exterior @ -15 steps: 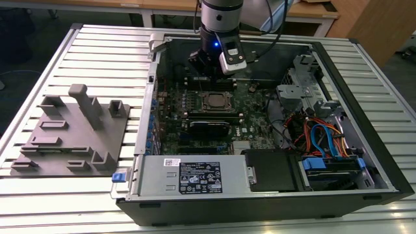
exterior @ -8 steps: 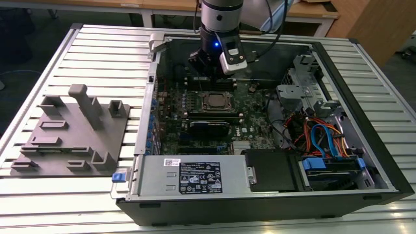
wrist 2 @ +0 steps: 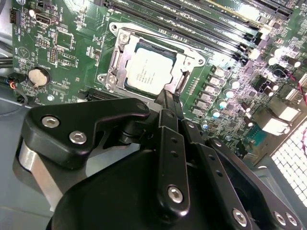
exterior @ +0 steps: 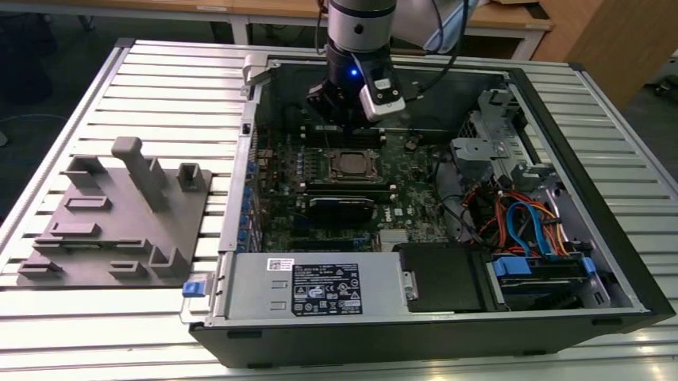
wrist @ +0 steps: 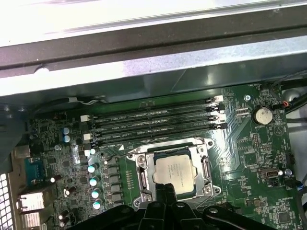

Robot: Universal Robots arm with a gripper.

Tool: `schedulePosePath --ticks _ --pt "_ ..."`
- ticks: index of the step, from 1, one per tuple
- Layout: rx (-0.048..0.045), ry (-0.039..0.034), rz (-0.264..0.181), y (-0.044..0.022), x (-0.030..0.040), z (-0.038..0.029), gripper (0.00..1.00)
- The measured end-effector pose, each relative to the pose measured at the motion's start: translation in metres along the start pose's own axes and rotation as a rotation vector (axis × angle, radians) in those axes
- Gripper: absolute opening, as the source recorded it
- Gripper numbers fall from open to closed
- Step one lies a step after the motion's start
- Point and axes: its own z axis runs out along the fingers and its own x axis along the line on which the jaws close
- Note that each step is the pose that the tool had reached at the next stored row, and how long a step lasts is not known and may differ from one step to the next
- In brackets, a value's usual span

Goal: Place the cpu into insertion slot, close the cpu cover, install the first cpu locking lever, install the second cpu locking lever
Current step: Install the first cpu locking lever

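**Upright Reach From Above**

Reaching straight down into the open computer case [exterior: 593, 159] on the worktop [exterior: 159, 87]. Clenched empty at the claw [wrist 2: 168, 101], poised just above the cpu [wrist 2: 149, 71], itself seated in the insertion slot [wrist 2: 144, 45] and ringed by the flat-lying cpu cover [wrist 2: 189, 60].

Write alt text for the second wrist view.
A silvery cpu sits framed by its flat metal cover on a green board. The black end effector stands in the foreground, its tip beside the cover's edge.
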Motion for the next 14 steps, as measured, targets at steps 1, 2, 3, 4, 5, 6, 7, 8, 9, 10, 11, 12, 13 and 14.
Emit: schedulePosePath --ticks 1,2,3,4,5,6,7,8,9,10,11,12,13,14 --pt "-0.0001 0.0001 -0.002 0.0 0.0 0.0 0.1" --pt "-0.0001 0.0001 -0.004 0.0 0.0 0.0 0.1" --pt "-0.0001 0.0002 -0.006 0.0 0.0 0.0 0.1" --pt "-0.0001 0.0002 -0.007 0.0 0.0 0.0 0.1" --pt "-0.0002 0.0003 -0.009 0.0 0.0 0.0 0.1" --pt "-0.0002 0.0003 -0.011 0.0 0.0 0.0 0.1" --pt "-0.0002 0.0004 -0.013 0.0 0.0 0.0 0.1" --pt "-0.0002 0.0005 -0.015 0.0 0.0 0.0 0.1" --pt "-0.0003 0.0005 -0.017 0.0 0.0 0.0 0.1" --pt "-0.0003 0.0006 -0.018 0.0 0.0 0.0 0.1" --pt "-0.0004 0.0007 -0.02 0.0 0.0 0.0 0.1" --pt "-0.0004 0.0007 -0.022 0.0 0.0 0.0 0.1" --pt "-0.0004 0.0007 -0.022 0.0 0.0 0.0 0.1" --pt "-0.0005 0.001 -0.028 0.0 0.0 0.0 0.1"
